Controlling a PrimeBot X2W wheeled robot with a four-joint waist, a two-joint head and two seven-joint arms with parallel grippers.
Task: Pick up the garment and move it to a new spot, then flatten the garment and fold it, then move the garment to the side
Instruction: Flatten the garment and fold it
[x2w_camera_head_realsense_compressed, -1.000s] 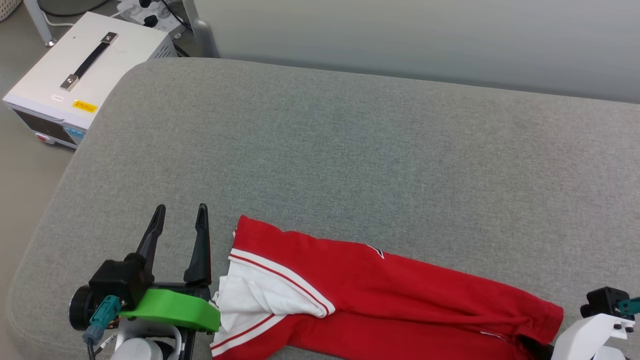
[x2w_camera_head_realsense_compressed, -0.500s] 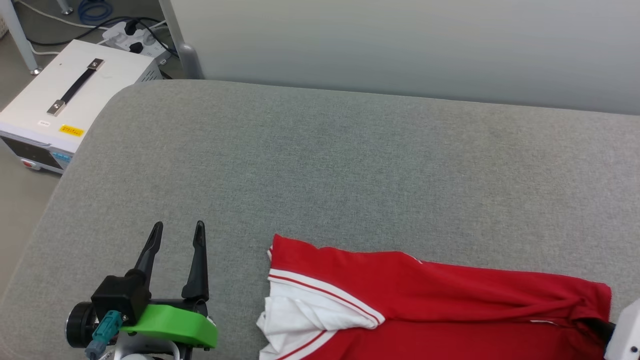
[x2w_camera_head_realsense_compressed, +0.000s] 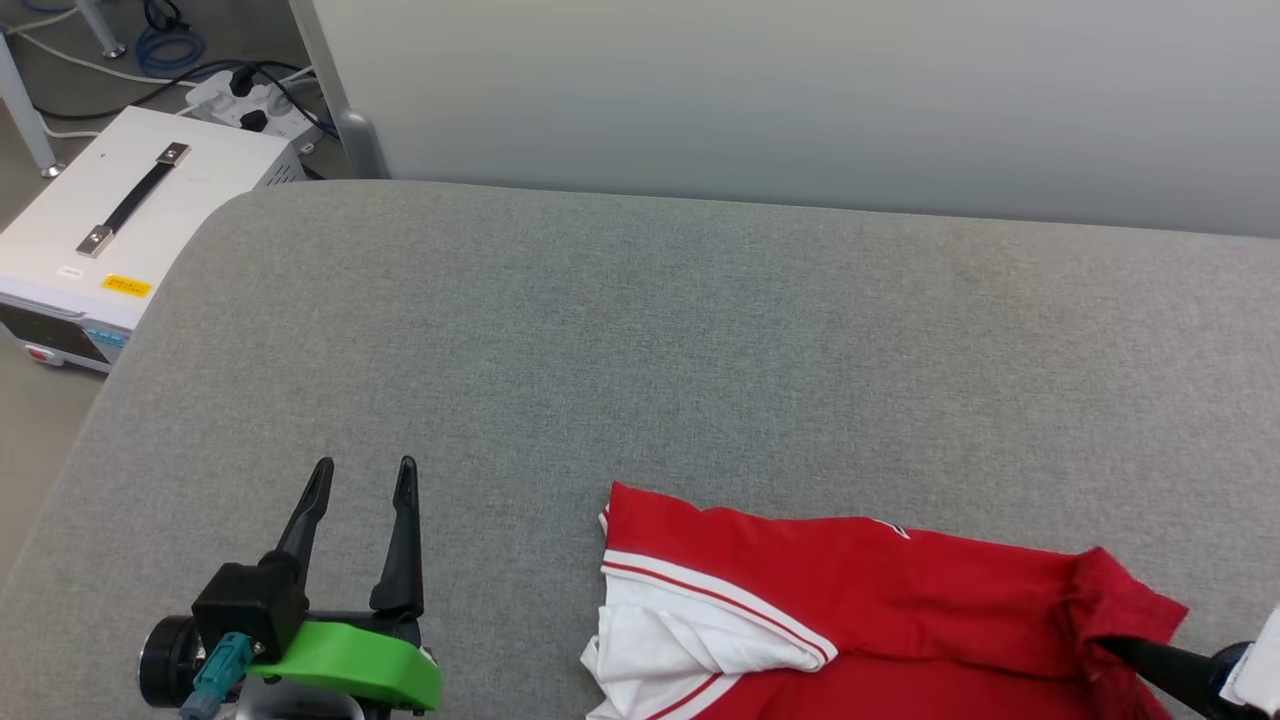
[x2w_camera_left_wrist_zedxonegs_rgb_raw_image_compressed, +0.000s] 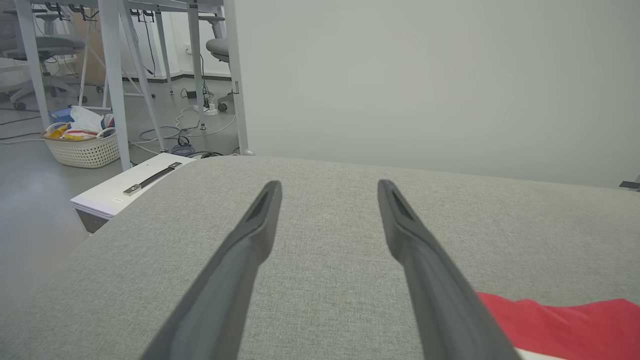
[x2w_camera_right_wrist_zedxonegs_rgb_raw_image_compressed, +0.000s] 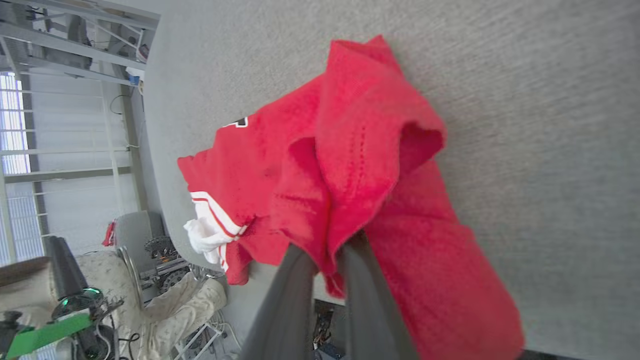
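Observation:
The garment (x2w_camera_head_realsense_compressed: 850, 610), red with a white sleeve and striped trim, lies folded along the near edge of the grey cushion (x2w_camera_head_realsense_compressed: 650, 350). My right gripper (x2w_camera_head_realsense_compressed: 1110, 650) is shut on its bunched right end, which is lifted a little. In the right wrist view the two fingers pinch a fold of the red garment (x2w_camera_right_wrist_zedxonegs_rgb_raw_image_compressed: 360, 150) between them at the right gripper (x2w_camera_right_wrist_zedxonegs_rgb_raw_image_compressed: 330, 250). My left gripper (x2w_camera_head_realsense_compressed: 362, 475) stands open and holds nothing, well to the left of the garment. The left wrist view shows the left gripper (x2w_camera_left_wrist_zedxonegs_rgb_raw_image_compressed: 327, 187) spread over bare cushion, with a corner of the garment (x2w_camera_left_wrist_zedxonegs_rgb_raw_image_compressed: 560, 325) at lower right.
A white box (x2w_camera_head_realsense_compressed: 120, 220) with a black handle sits on the floor beyond the cushion's left corner, with cables and a power strip (x2w_camera_head_realsense_compressed: 240, 95) behind it. A pale wall panel (x2w_camera_head_realsense_compressed: 800, 100) runs along the cushion's far edge. A woven basket (x2w_camera_left_wrist_zedxonegs_rgb_raw_image_compressed: 82, 147) stands on the floor.
The head camera has turned, so the whole view shifted. The garment has been dragged to the right, away from my left gripper, and its right end is now bunched and raised. The left gripper stays open.

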